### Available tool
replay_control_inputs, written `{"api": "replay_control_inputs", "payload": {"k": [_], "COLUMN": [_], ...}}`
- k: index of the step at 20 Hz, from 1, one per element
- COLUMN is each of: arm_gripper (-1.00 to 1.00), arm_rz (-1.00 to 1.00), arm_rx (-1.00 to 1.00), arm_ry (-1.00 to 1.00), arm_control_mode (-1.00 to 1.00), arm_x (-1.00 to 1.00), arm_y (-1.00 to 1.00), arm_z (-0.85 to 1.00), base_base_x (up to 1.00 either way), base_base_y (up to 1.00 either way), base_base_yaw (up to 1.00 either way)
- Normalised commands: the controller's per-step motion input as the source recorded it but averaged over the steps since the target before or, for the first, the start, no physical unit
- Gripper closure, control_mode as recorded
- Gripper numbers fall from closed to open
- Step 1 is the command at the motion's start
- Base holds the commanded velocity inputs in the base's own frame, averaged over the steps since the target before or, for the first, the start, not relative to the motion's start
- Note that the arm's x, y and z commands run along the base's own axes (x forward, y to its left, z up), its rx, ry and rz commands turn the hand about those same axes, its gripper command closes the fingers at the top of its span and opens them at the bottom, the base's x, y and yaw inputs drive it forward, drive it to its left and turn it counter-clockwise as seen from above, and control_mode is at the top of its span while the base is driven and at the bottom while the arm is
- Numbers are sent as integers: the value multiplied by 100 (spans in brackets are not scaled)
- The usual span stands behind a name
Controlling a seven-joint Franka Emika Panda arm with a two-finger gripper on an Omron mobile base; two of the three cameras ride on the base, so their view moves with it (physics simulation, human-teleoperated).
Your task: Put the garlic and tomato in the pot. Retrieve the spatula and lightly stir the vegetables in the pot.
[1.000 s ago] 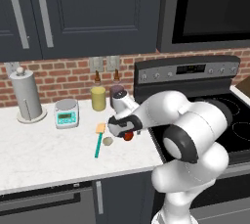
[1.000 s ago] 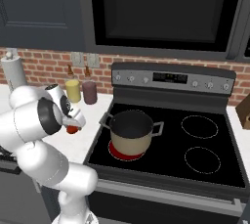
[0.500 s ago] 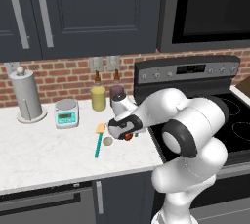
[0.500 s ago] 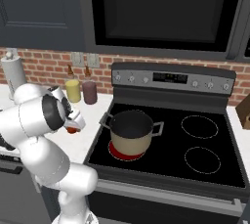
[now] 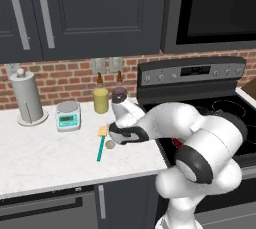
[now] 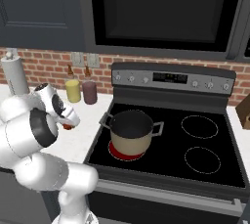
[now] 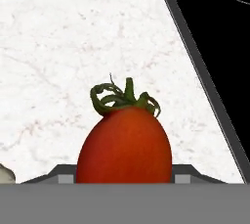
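Note:
The dark red tomato [image 7: 124, 140] with a green stem is held just above the white marble counter, and my gripper [image 7: 124, 176] has its grey fingertips [image 7: 61, 175] pressed against both of its sides. From the right base view, a sliver of the tomato [image 6: 67, 126] shows under the gripper [image 6: 68, 123]. The pale garlic [image 5: 110, 144] lies just left of the hand, beside the teal-handled spatula [image 5: 101, 147] with its yellow blade pointing away. The beige pot [image 6: 131, 132] sits on the glowing front left burner, to the right of the hand.
A paper towel holder [image 5: 27, 98], a small scale [image 5: 67, 114], a yellow bottle [image 5: 100, 100] and a maroon bottle [image 5: 119, 94] line the brick wall. The black stove top [image 6: 205, 145] begins just right of the tomato.
The jaws have narrowed from wide open onto the tomato. The hand has risen slightly with it. Garlic and spatula stay in place.

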Motion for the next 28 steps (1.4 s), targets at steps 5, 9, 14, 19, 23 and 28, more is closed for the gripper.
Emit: {"api": "replay_control_inputs", "payload": {"k": [5, 9, 14, 19, 23, 28], "arm_gripper": [100, 100, 100, 100, 100, 100], "arm_rz": [0, 0, 0, -3, -7, -5], "arm_rx": [7, 15, 13, 11, 2, 0], "arm_ry": [-26, -11, -4, -1, 0, 0], "arm_control_mode": [-100, -100, -100, -100, -100, -100], "arm_x": [-65, -49, -58, -67, -44, -9], "arm_y": [-2, -19, -46, -63, -73, -92], "arm_z": [100, 100, 100, 100, 94, 55], "base_base_x": [0, 0, 0, 0, 0, 0], "base_base_y": [0, 0, 0, 0, 0, 0], "base_base_yaw": [0, 0, 0, 0, 0, 0]}}
